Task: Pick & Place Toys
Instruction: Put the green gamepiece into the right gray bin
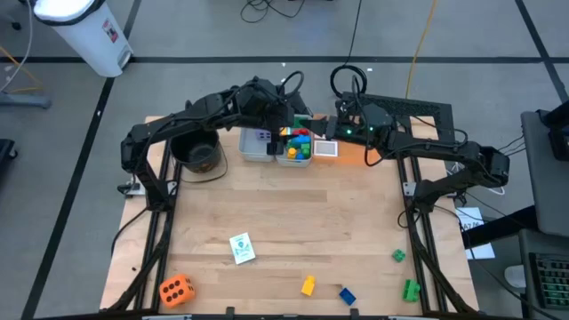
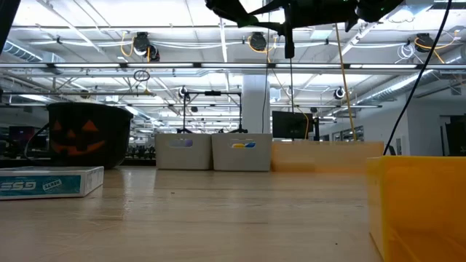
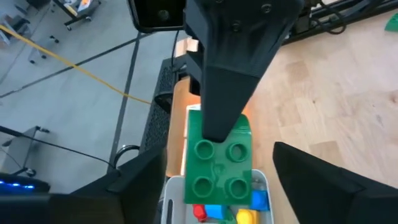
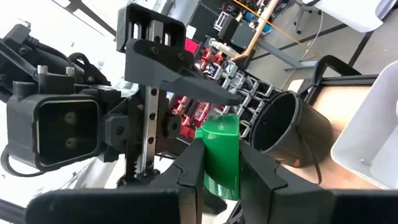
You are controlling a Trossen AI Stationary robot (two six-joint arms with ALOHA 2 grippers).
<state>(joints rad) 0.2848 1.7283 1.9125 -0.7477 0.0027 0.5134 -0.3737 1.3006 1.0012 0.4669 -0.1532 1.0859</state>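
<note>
My right gripper (image 4: 219,149) is shut on a green four-stud brick (image 4: 219,155), above the grey bin (image 1: 295,153) that holds several coloured bricks. It also shows in the high view (image 1: 313,123). My left gripper (image 1: 286,112) is open and empty close by, over the bins. In its wrist view (image 3: 219,205) its fingers stand apart on either side of the green brick (image 3: 221,171) without touching it. A second grey bin (image 1: 258,144) stands beside the first. A picture card (image 1: 325,148) lies on the orange tray (image 1: 351,153). My right gripper pinches the green brick between its two fingers. One finger (image 3: 224,93) lies on the far part of the studded face (image 3: 217,142). The brick's free end sticks out past the fingertips. It is lifted clear above the bin of bricks.
A black bucket (image 1: 197,153) stands left of the bins. Near the front edge lie a card (image 1: 241,248), an orange die (image 1: 175,289), a yellow brick (image 1: 308,284), a blue brick (image 1: 347,294) and two green bricks (image 1: 398,256) (image 1: 411,289).
</note>
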